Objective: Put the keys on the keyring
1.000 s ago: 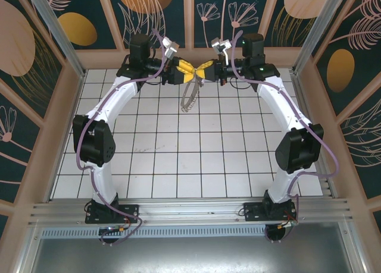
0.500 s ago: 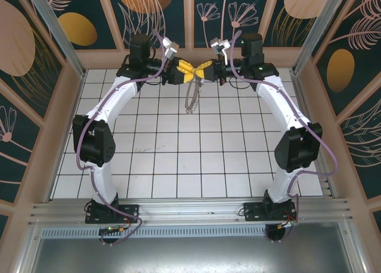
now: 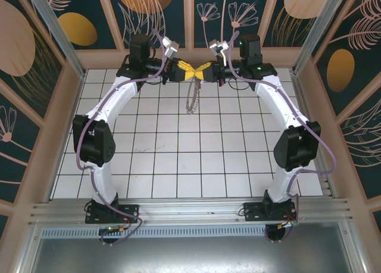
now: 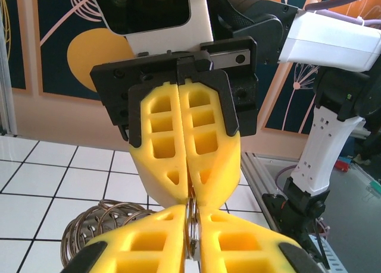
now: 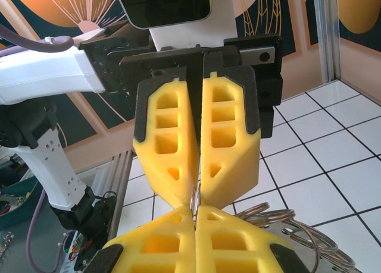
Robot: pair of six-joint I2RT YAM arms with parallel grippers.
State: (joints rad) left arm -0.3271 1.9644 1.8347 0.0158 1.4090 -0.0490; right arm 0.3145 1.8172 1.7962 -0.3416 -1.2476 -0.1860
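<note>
Upper centre of the top view: left gripper and right gripper tip to tip above the far tiles of the table, with the keyring dangling beneath the junction, apparently clear of the surface. Lower centre of the left wrist view: left gripper fully closed on a thin silvery wire of the keyring; directly above it, the right gripper likewise closed, tips nipping the same wire (no gap in either pair beyond the wire itself). Same pinch from the opposite side in the right wrist view: right gripper at bottom, left gripper above, keyring wire between. Key not to be made out anywhere; whether hidden between the pads, cannot tell. Step in hand, by judgement: working the ring open between two pinches. For a clean result, hold one pinch firm and ease the other sideways along the wire rather than straight apart; avoid any twist likely to roll so thin a wire out of the pads. Obstacles: bunch of silvery loops at lower left of the left wrist view, the same silvery loops at lower right of the right wrist view, close under the fingers and liable to snag; painted wall just beyond, at top of the frame, leaving little room for a forward swing.
</note>
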